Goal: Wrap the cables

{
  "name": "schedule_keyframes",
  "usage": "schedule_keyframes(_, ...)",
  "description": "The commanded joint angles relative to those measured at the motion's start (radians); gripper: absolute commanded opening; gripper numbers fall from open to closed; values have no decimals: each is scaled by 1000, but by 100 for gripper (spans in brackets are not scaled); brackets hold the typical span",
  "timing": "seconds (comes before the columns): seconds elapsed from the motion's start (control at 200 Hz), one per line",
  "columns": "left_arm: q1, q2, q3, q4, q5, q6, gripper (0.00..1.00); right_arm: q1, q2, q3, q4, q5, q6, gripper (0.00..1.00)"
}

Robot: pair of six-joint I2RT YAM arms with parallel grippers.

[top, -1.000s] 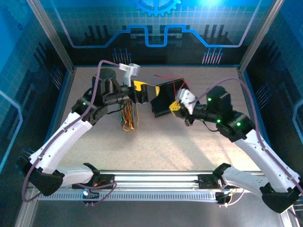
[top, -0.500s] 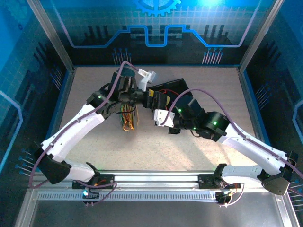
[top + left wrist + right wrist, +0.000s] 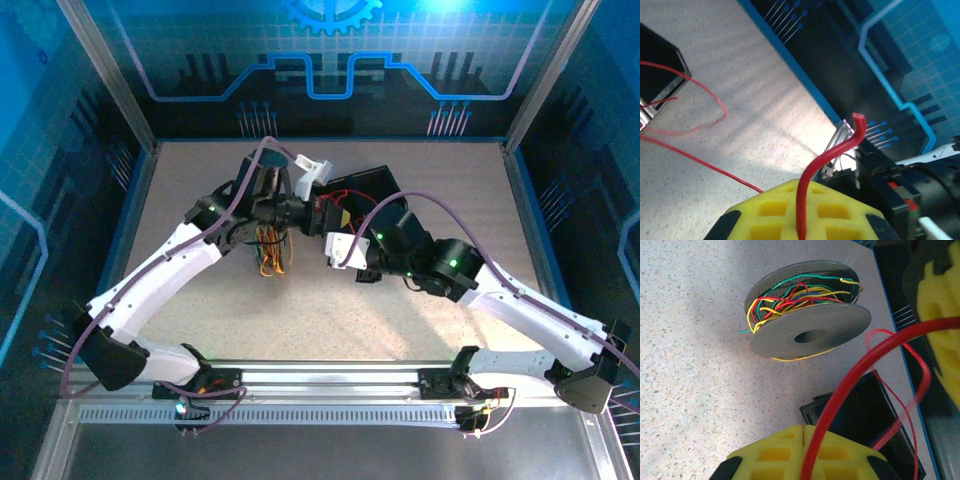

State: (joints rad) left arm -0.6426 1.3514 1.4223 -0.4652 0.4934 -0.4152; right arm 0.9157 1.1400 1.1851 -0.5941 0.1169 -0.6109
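Note:
The cables are thin wires. One red cable runs between my two grippers, and its thin loops trail over the table. My left gripper is shut on this cable, whose short bent end sticks up from the yellow fingers. My right gripper is shut on the same red cable a little further along. In the top view the left gripper and the right gripper are close together at the table's middle. More cables, red, yellow and green, lie wound loosely on a grey spool.
A black open tray lies just behind the grippers, with red wire across it. The spool stands under the left arm. Blue walls and metal posts enclose the speckled table; a rail runs along its near edge.
The left gripper has shut on the red cable. Both arms have swung slightly inward over the last second, bringing the grippers a little closer together.

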Motion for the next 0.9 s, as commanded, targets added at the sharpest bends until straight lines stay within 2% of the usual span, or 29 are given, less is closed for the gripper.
schedule_keyframes(0.0,3,-94,-76,155,-77,-77,0,6,-22,-44,50,35,5,0)
schedule_keyframes(0.205,-1,-255,-410,765,-343,-279,0,1,-57,-165,163,8,78,1)
schedule_keyframes(0.27,0,-249,-449,877,-365,-307,0,2,-61,-191,189,-9,111,5)
schedule_keyframes(0.285,-1,-245,-450,884,-367,-307,0,2,-62,-197,194,-12,121,7)
schedule_keyframes(0.325,-5,-229,-441,899,-364,-301,0,3,-65,-206,203,-24,150,23)
schedule_keyframes(0.35,-7,-218,-430,897,-355,-295,0,3,-70,-212,208,-26,169,40)
schedule_keyframes(0.365,-7,-213,-423,893,-349,-289,0,3,-73,-213,211,-26,183,47)
schedule_keyframes(0.52,-10,-185,-396,867,-305,-239,0,-48,-163,-238,231,-42,417,77)
schedule_keyframes(0.6,-11,-183,-396,854,-296,-211,0,-148,-233,-248,217,-205,591,83)
schedule_keyframes(0.721,-17,-171,-396,850,-291,-178,0,-317,-306,-281,231,-400,877,85)
schedule_keyframes(0.821,-30,-157,-398,853,-294,-153,0,-437,-333,-345,303,-578,1078,81)
schedule_keyframes(0.891,-41,-147,-398,855,-294,-141,0,-489,-341,-394,381,-650,1215,81)
